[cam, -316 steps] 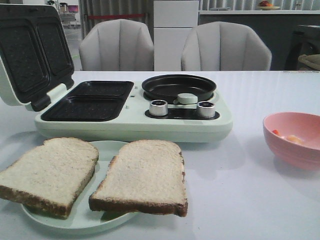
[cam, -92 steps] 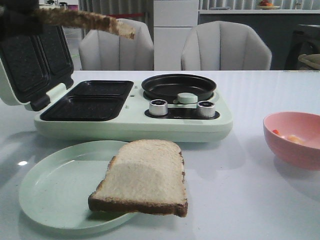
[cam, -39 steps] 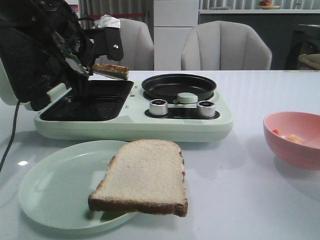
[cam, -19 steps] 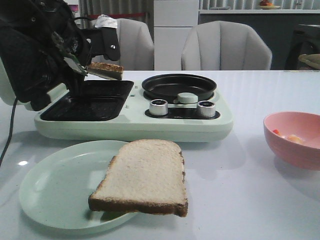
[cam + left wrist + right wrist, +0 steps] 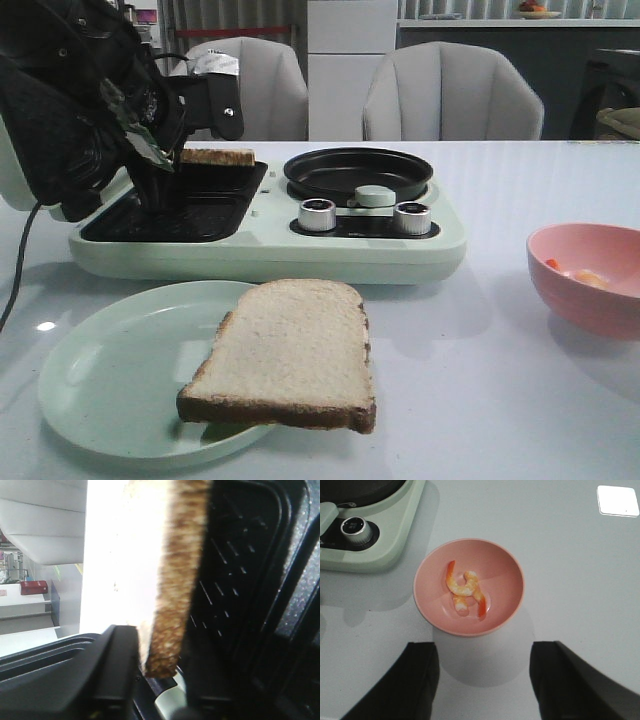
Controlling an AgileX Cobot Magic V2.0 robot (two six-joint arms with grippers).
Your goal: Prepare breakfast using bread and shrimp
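A white table [image 5: 480,400] carries a green cooker [image 5: 300,245] at eleven o'clock, a plate [image 5: 110,385] at seven, a pink bowl [image 5: 585,295] at three.

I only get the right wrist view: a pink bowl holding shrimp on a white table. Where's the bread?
Observer: In the front view, one square white bread slice lies on a round pale green plate.
Visitor: Only one?
Observer: A second slice is being let go by the left arm's jaws on the black grill tray of a mint-green sandwich maker.
Visitor: Is its lid open?
Observer: Yes, the lid stands raised at the left.
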